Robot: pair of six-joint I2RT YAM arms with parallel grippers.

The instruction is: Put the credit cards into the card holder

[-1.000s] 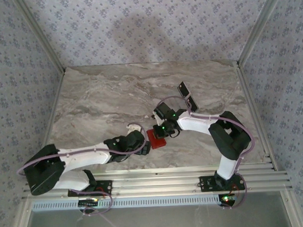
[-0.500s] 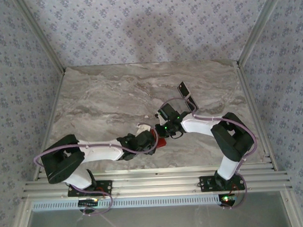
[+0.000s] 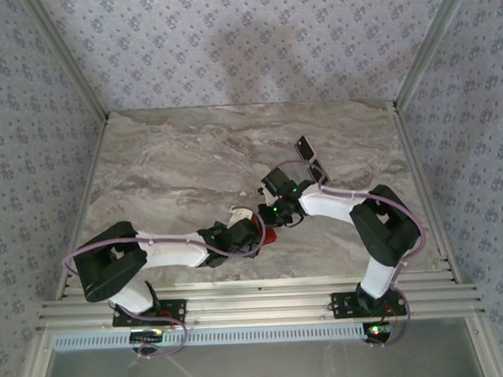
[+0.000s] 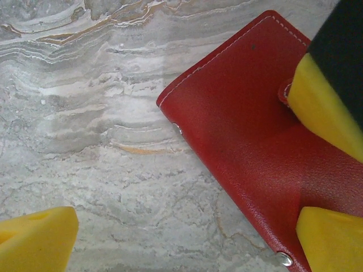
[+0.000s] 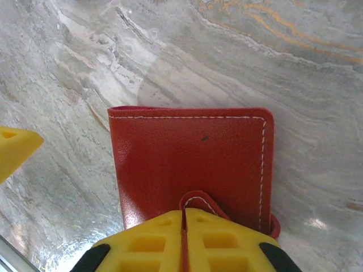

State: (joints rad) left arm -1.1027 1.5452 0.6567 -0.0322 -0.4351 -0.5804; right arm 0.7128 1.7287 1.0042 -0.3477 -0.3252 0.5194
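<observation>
**A:** How does your left gripper (image 4: pixel 181 246) stand to the card holder (image 4: pixel 255 141)?

**B:** Its jaws are wide apart, close above the marble table (image 4: pixel 102 113). The red holder lies off-centre, toward your right arm. In the left wrist view one pad (image 4: pixel 332 238) overlaps the leather and the other sits over bare stone. The holder's stitched edge runs slantwise across the opening.

**A:** And your right gripper (image 5: pixel 183 238)?

**B:** Its pads are pressed together on the clasp tab (image 5: pixel 197 203) at the edge facing it, with a sliver of red between them. The holder lies flat and folded.

**A:** What does the next move turn on?

**B:** I'd judge you must shift the left gripper rightward until the holder sits squarely between its pads. Two black cards (image 3: pixel 304 146) lie farther right, well apart, nearer your right arm.
</observation>
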